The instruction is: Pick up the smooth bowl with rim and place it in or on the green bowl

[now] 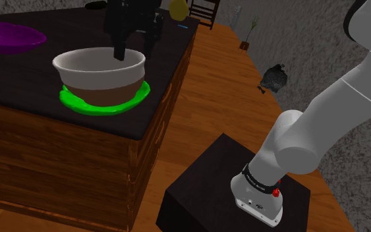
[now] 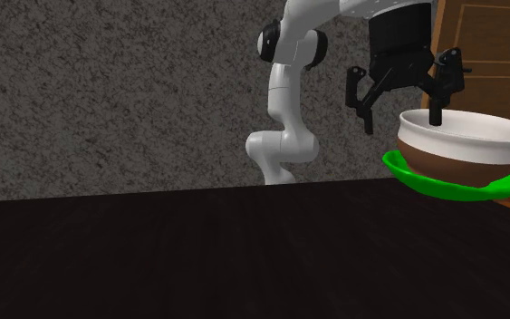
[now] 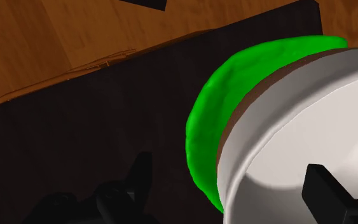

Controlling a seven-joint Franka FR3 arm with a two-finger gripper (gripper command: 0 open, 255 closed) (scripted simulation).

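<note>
The dark-topped wooden table [image 1: 19, 86] takes up most of the shoulder view's left. The white Franka arm [image 1: 322, 125] rises from its black box stand [image 1: 203, 191] at the lower right and reaches over to the table. On the table's near corner sits the smooth, round, white-rimmed brown bowl [image 1: 98, 76], white inside and brown on its lower wall. It is upright and nested in the shallow bright green bowl [image 1: 78, 102], whose lip shows all round beneath it. From this, the placing looks done and only the retreat is left. A flat purple bowl [image 1: 9, 36] lies well apart, toward the shoulder view's far left. The all-black claw [image 2: 403, 120] hangs directly over the white-rimmed brown bowl's edge, spread wide and gripping nothing. In the wrist view the bowl's wall runs between the two fingers. One finger [image 3: 323, 191] dips inside the white hollow, and the other stands outside over bare table, clear of both the brown wall and the green lip. Whether the inner finger brushes the wall cannot be told. Being round, the bowl offers no long axis. What matters for the next move is that the rim lies between the fingers. A straight rise would probably clear it, while a sideways pull could catch the wall and drag the bowl off its seat.
</note>
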